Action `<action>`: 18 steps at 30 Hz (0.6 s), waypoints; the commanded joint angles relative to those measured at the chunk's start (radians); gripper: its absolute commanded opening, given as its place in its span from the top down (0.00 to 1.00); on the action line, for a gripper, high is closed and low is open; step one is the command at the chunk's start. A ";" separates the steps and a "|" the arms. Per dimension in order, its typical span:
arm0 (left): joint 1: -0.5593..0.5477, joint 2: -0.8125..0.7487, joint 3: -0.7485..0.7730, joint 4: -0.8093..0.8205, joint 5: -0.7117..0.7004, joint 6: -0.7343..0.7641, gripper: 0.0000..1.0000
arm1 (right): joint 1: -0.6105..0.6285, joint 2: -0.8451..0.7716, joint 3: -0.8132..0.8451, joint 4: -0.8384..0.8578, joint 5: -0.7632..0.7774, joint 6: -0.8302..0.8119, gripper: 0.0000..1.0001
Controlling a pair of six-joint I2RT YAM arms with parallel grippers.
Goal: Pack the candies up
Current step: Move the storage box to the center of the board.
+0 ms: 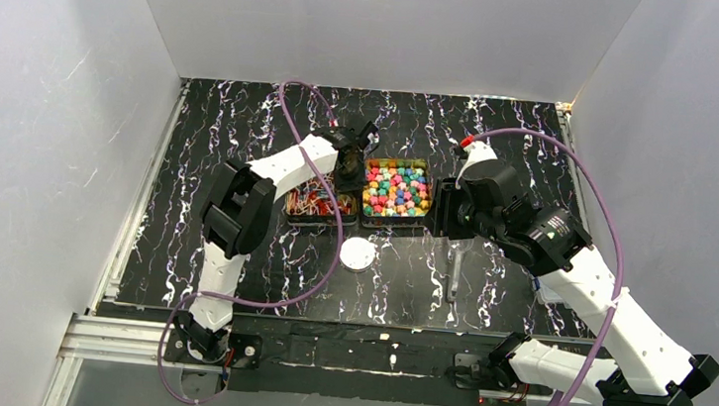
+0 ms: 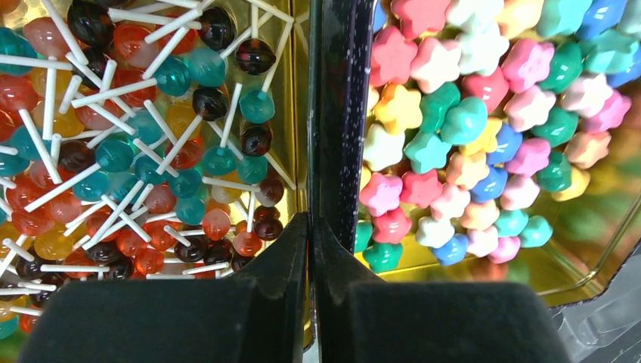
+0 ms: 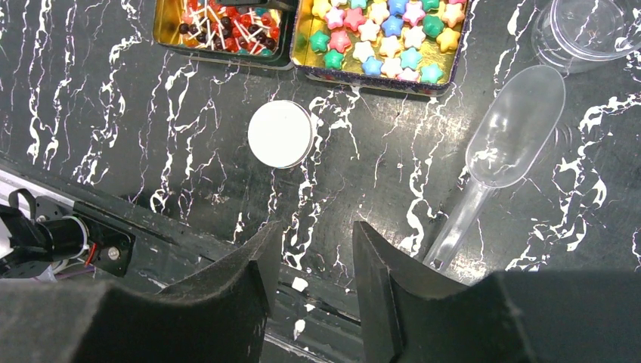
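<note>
1. The candies sit in two gold tins (image 2: 295,113) side by side at the middle of the desk (image 3: 113,113). The lollipops (image 2: 136,151) are in the left tin and the star-shaped sweets (image 2: 469,128) in the right.
2. The left end effector (image 2: 311,227) hangs over the gap between the tins, fingers closed on the thin rim of a tin.
3. The right end effector (image 3: 316,231) stands partly open and empty above the desk, to the right of the tins.
4. A clear scoop (image 3: 499,151) lies just right of it. Its handle points near and its bowl far-right, toward a clear jar (image 3: 586,30). A white lid (image 3: 280,134) lies to the near-left.
5. The right arm is nearer the scoop; taking it probably means shifting right and closing across the handle's long axis.
</note>
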 commanded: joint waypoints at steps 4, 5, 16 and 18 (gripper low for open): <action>-0.015 -0.103 -0.054 -0.038 -0.015 0.044 0.88 | -0.002 0.010 0.014 0.006 0.024 0.004 0.49; -0.015 -0.107 -0.057 -0.038 -0.015 0.050 0.83 | -0.002 0.013 0.018 0.006 0.026 0.004 0.48; -0.015 -0.135 -0.001 -0.072 -0.026 0.085 0.65 | -0.002 0.044 0.061 -0.027 0.065 -0.012 0.40; -0.014 -0.161 -0.007 -0.080 -0.025 0.091 0.63 | -0.002 0.046 0.064 -0.037 0.082 -0.018 0.38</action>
